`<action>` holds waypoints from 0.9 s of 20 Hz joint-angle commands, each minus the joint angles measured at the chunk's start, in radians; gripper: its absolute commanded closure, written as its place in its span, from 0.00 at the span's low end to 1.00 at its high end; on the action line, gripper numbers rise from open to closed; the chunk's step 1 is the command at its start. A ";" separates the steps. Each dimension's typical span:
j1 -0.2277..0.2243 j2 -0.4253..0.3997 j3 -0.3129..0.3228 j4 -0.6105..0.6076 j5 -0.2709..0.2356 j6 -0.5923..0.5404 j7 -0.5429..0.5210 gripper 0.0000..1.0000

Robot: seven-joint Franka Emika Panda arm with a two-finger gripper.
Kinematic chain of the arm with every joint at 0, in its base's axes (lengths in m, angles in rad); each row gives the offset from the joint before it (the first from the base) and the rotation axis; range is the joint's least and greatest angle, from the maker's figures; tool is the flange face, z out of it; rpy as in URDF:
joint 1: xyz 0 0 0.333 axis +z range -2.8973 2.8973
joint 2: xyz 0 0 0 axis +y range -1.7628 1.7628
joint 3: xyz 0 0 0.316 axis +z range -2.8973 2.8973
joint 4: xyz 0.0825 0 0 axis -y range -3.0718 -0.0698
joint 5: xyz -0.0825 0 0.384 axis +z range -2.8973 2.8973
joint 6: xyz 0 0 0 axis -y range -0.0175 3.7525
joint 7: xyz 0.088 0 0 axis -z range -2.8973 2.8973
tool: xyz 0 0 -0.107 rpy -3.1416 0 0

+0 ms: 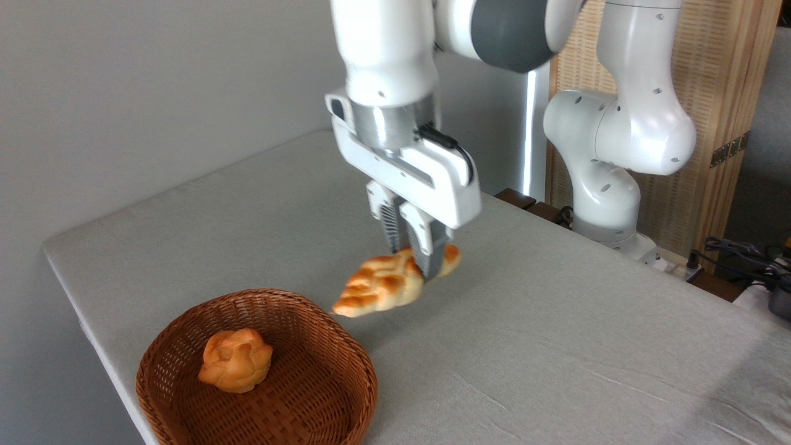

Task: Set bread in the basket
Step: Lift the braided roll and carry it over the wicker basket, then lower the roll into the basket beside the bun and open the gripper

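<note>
One long table [556, 346] draped in a pale grey cloth fills most of the room in front of me, running from the back wall at about ten o'clock down to the near corner at four o'clock. Above it stands one white robot arm [618, 136] with dark grey joint covers, its base at about two o'clock and its wrist reaching across to twelve o'clock.

At seven o'clock on the cloth sits one round, shallow, reddish-brown woven wicker basket [346, 352] with a thick braided rim. Inside it, toward its left side, lies one small round knotted orange bun [235, 360].

There is one elongated braided loaf of bread [383, 285], golden-yellow with orange-brown glazed bumps. It hangs in the air clear of the cloth, near the middle of the scene, tilted so its pointed end dips toward eight o'clock, just up and right of the basket rim and not over the basket's hollow. Its shadow falls on the cloth beneath.

The one white two-finger gripper [420, 259] points straight down and pinches the loaf near its right-hand end, its two fingers [432, 250] drawn in close against the crust on either side.
</note>
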 commanded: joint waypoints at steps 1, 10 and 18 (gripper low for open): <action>-0.021 0.158 0.008 0.202 -0.041 -0.049 -0.002 0.70; -0.030 0.273 0.005 0.267 -0.092 0.110 -0.052 0.63; -0.041 0.319 -0.004 0.290 -0.105 0.199 -0.103 0.36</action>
